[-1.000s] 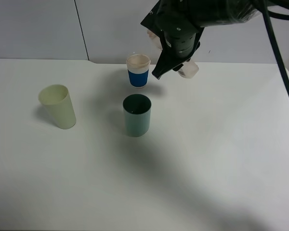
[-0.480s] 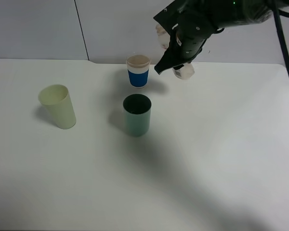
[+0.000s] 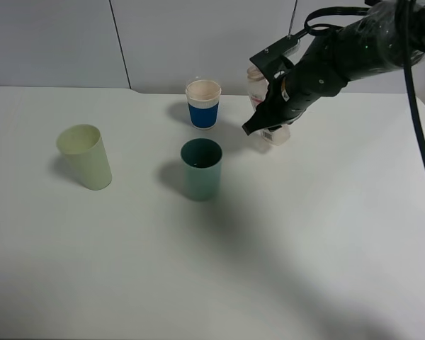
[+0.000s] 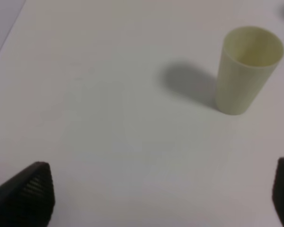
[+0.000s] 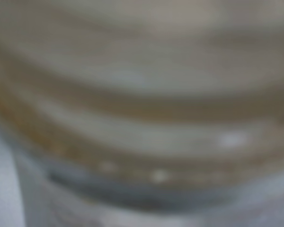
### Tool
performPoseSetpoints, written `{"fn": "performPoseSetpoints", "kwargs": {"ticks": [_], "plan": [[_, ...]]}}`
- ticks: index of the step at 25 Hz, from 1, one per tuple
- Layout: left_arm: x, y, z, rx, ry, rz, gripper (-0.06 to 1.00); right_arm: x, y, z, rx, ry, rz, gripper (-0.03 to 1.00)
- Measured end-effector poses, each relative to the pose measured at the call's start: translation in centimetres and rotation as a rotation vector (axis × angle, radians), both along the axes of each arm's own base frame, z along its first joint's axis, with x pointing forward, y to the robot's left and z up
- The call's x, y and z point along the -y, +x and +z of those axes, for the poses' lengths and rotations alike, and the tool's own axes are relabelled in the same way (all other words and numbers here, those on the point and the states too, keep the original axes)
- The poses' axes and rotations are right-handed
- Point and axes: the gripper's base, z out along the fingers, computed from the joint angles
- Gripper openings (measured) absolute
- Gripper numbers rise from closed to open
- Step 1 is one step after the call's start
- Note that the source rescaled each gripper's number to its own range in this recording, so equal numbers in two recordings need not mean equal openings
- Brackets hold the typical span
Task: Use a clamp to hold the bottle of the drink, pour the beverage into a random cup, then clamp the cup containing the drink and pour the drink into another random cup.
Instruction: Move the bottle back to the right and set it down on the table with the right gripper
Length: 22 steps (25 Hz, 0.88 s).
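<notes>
Your right jaws are closed on the bottle (image 3: 258, 88), gripping it at mid-body, with the right arm (image 3: 347, 49) reaching in from the far right corner of the bench (image 3: 304, 248). The bottle stands close to upright, leaning only a little, with its open neck on top. It sits near the far edge, right of the middle. Whether its base touches the bench or hangs just above it, you cannot tell from the high view. In the right wrist view the bottle (image 5: 142, 113) fills the whole picture as a blur, with a brownish band across its clear wall.

The blue-sleeved paper cup (image 3: 202, 103) stands upright near the far edge, just beside the bottle on its left but apart from it. The teal-green cup (image 3: 201, 170) stands upright nearer to you than the paper cup, about in the middle of the bench. Its inside is dark, so you cannot tell whether there is liquid in it.

The pale yellow-green cup (image 3: 85, 157) stands upright, well apart from the others, towards the left edge. Your left jaws stand wide with nothing between them, over bare bench (image 4: 85, 94), and the pale yellow-green cup (image 4: 248, 68) lies ahead of them, untouched
</notes>
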Motion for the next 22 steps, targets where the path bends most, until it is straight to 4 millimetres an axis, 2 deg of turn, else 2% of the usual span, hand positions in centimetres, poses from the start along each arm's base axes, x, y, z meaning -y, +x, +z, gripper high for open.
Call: {"fn": "performPoseSetpoints", "kwargs": {"ticks": [14,22], "plan": [[0.0,0.0,0.0,0.000,0.000,0.000,0.76,3.4,0.1,-2.5,0.108,0.220,0.093,0.00],[0.0,0.0,0.0,0.000,0.000,0.000,0.76,3.8,0.3,-3.5,0.168,0.222,0.172,0.00]]}}
